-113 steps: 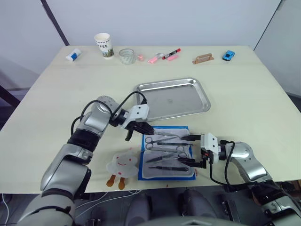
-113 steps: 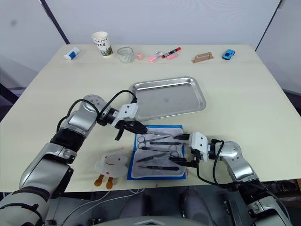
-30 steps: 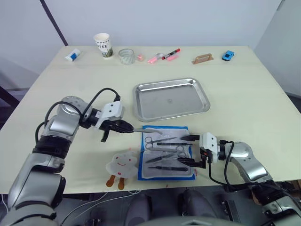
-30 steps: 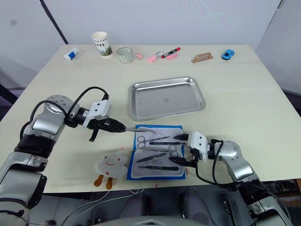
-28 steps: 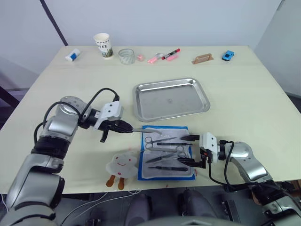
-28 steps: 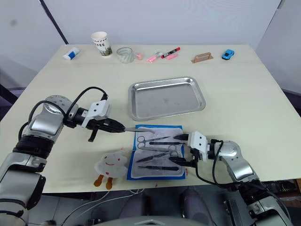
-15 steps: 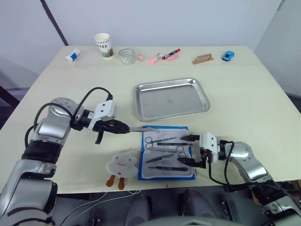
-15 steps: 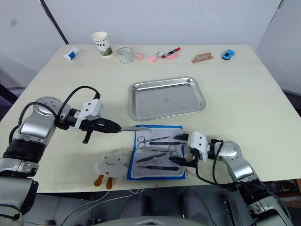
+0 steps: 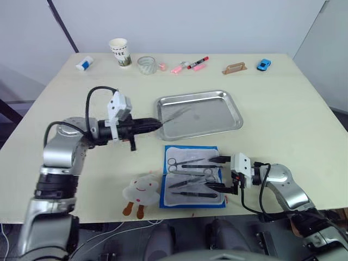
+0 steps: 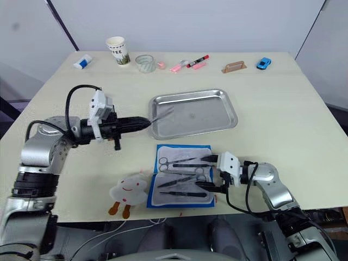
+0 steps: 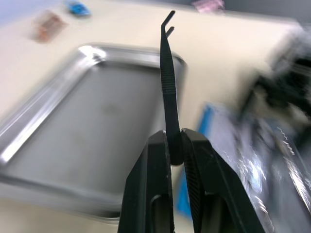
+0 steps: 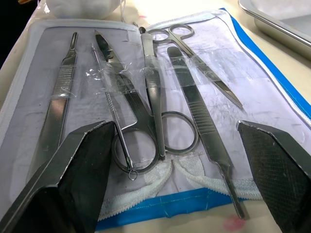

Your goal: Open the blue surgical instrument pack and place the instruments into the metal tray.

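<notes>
We hold tweezers (image 11: 167, 82) in left pincer (image 9: 154, 124) — long axis points over tray (image 9: 231, 106) near rim, release next. Pack (image 9: 191, 193) lies open on desk; right pincer (image 12: 160, 160) gapes wide at its edge — remaining tools (image 12: 155, 97) nearer it.

Dark print, seemingly "COFFEE", is seen on the paper cup (image 9: 120, 52) at the upper left; nothing else is legible.
</notes>
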